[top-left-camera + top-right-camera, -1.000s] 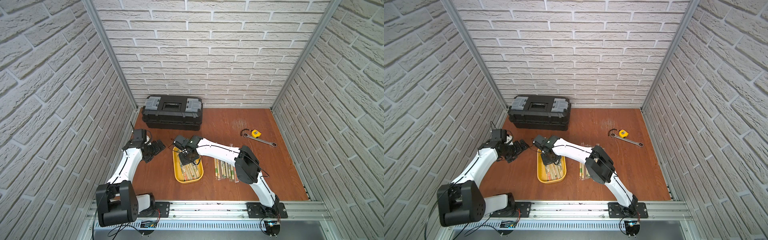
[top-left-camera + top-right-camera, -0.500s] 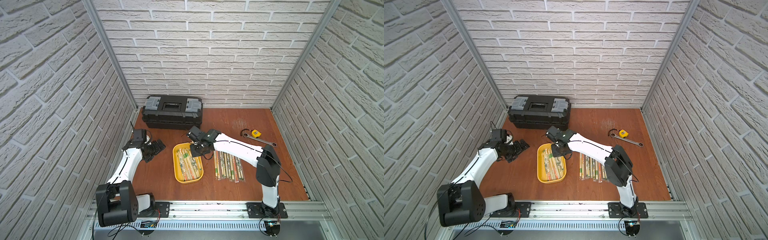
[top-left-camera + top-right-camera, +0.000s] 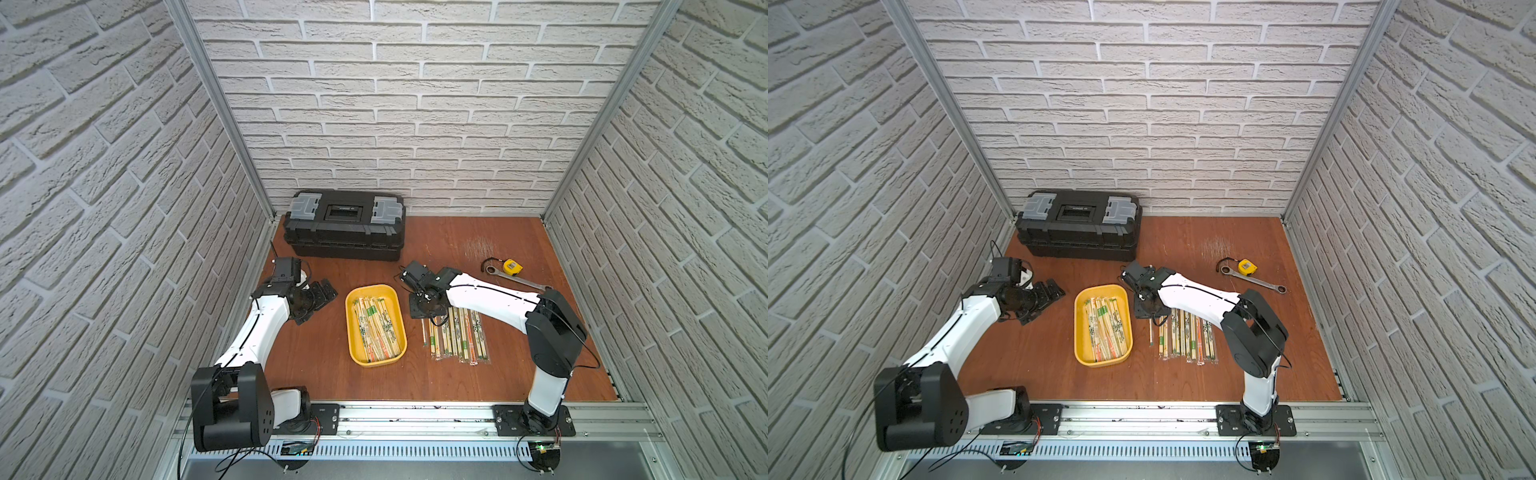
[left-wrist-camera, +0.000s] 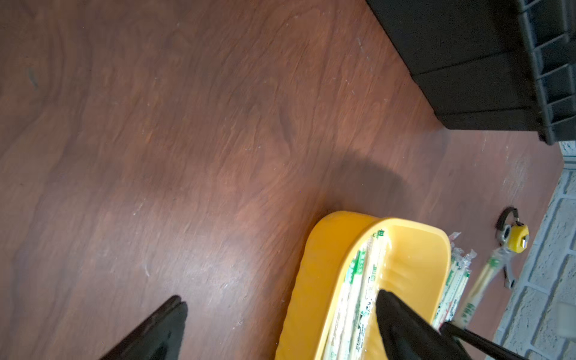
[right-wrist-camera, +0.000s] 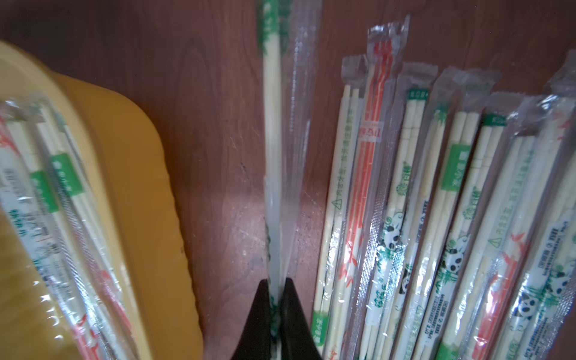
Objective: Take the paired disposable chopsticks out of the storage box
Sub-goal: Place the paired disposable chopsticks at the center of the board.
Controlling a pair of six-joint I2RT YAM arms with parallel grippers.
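The yellow storage box (image 3: 350, 328) (image 3: 1079, 332) lies mid-table with several sleeved chopstick pairs (image 3: 376, 326) (image 3: 1105, 328) inside. More pairs lie in a row (image 3: 459, 336) (image 3: 1187, 336) (image 5: 436, 202) on the table to its right. Between the box and that row, my right gripper (image 3: 424, 309) (image 3: 1148, 309) (image 5: 276, 283) is shut on one green-printed pair (image 3: 424, 332) (image 5: 271, 124) near its middle. My left gripper (image 3: 322, 293) (image 3: 1050, 293) (image 4: 280, 297) stands open and holds nothing, left of the box's (image 4: 318, 280) far corner.
A black toolbox (image 3: 345, 226) (image 3: 1077, 224) stands at the back left against the wall. A yellow tape measure (image 3: 512, 266) and a wrench (image 3: 519, 282) lie at the back right. Brick walls close in both sides.
My right gripper has lifted out of the box and swung right with one pair, and now holds it beside the row on the table. The left arm has stayed put.
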